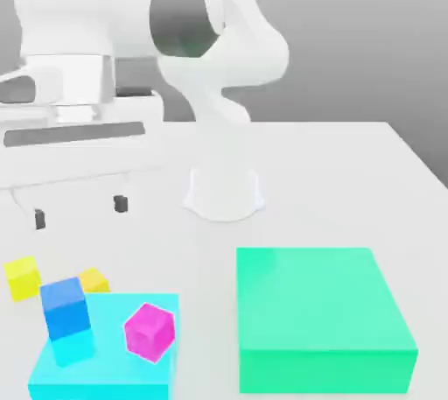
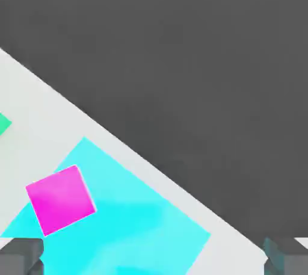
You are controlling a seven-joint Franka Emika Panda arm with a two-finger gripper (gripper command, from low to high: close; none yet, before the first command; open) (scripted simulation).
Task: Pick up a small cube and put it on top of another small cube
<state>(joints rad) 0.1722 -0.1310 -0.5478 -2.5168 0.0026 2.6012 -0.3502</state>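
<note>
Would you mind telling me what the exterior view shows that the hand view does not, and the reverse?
Exterior view alone: the amber cube, the lemon-yellow cube, the blue cube and the arm's base on the table. Hand view alone: dark floor beyond the table's edge. Both: the magenta cube on the cyan block, the green block, and the open pincer.
</note>
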